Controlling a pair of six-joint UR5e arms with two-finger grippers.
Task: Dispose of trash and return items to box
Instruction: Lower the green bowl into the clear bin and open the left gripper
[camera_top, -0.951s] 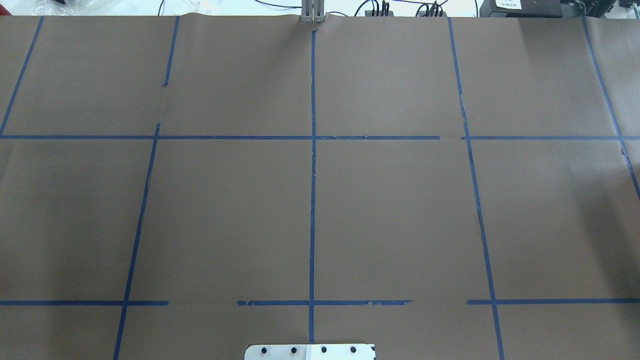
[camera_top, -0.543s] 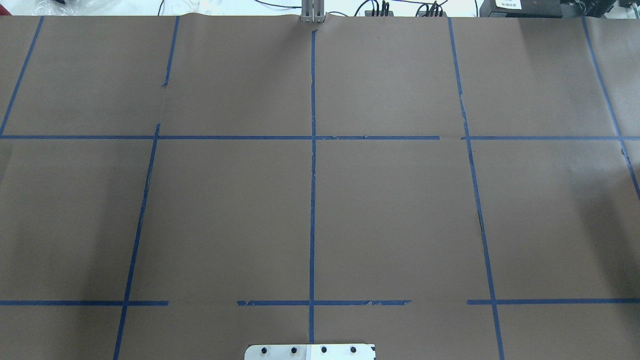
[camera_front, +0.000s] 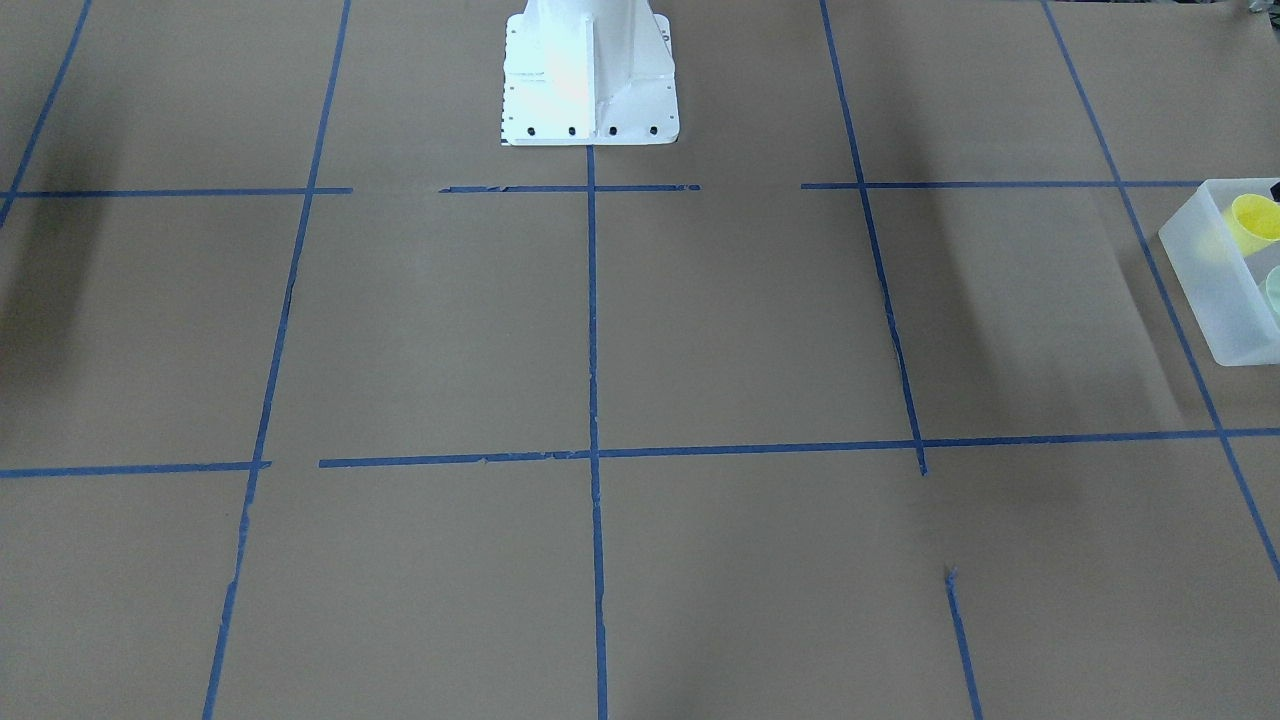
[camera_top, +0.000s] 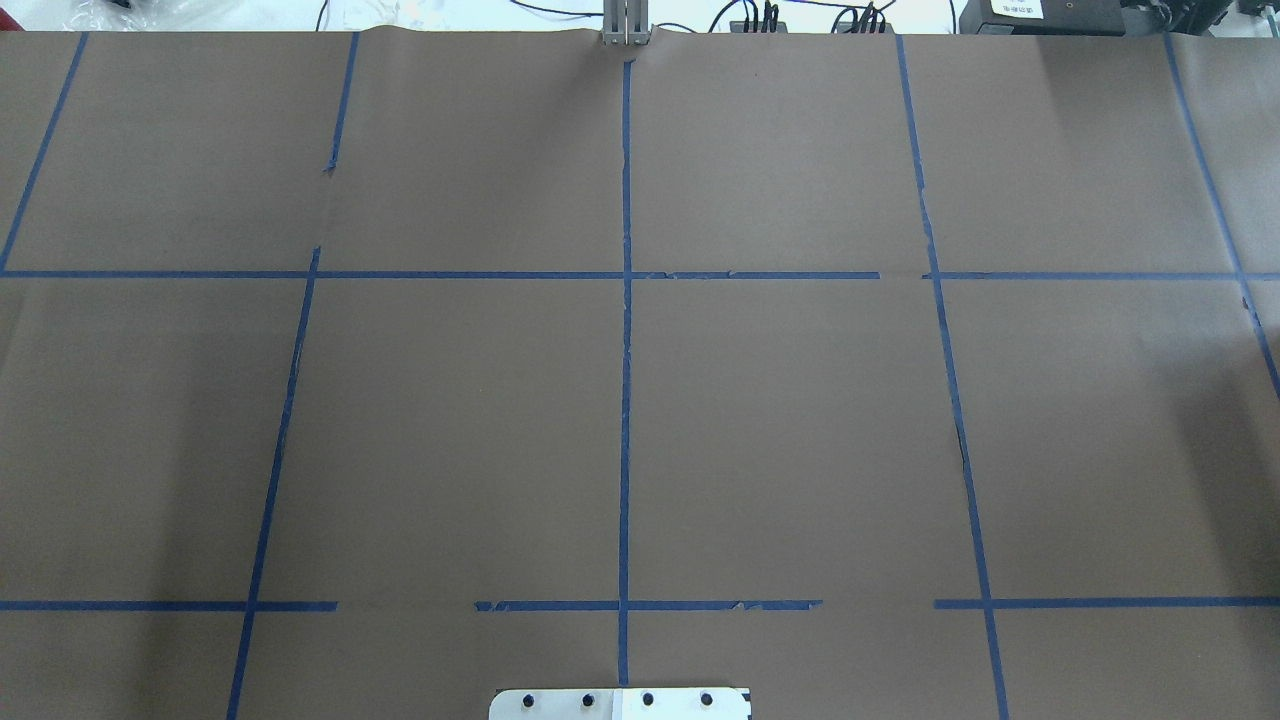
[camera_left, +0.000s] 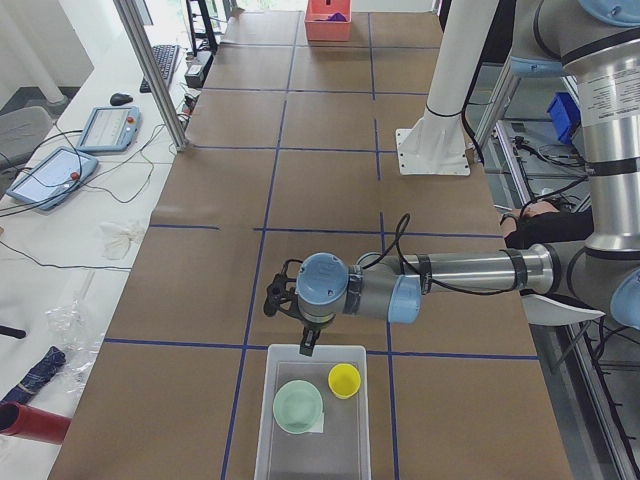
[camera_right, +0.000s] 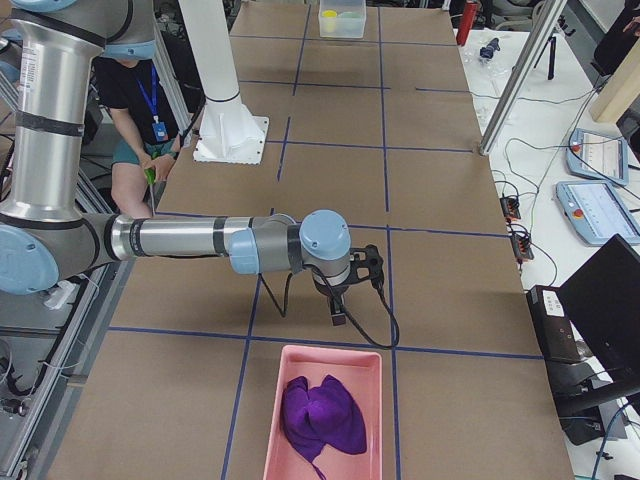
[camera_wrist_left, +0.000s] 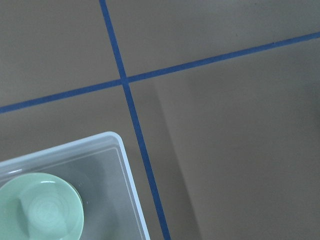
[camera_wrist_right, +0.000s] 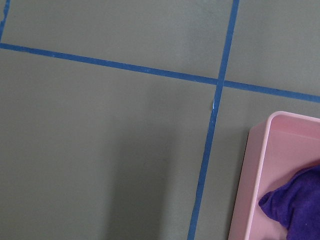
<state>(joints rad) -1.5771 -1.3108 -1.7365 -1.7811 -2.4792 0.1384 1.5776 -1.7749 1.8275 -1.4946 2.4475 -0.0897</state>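
The frosted-white box (camera_left: 262, 440) stands at the table's left end and also shows in the front view (camera_front: 1215, 290). Inside it are the yellow cup (camera_left: 344, 379) and the mint-green bowl (camera_left: 298, 406). The left wrist view shows the box's corner (camera_wrist_left: 122, 155) and the bowl (camera_wrist_left: 40, 212). My left gripper (camera_left: 307, 345) hangs just above the box's far rim; I cannot tell if it is open or shut. My right gripper (camera_right: 340, 318) hangs over the table just beyond a pink tray (camera_right: 270, 420); I cannot tell its state either. No fingers show in the wrist views.
The pink tray holds a purple cloth (camera_right: 320, 415), also in the right wrist view (camera_wrist_right: 295, 210). The white robot base (camera_front: 590, 80) stands mid-table. A person (camera_right: 140, 110) sits behind the robot. A metal pole (camera_left: 155, 75) and tablets (camera_left: 105, 125) lie on the operators' side.
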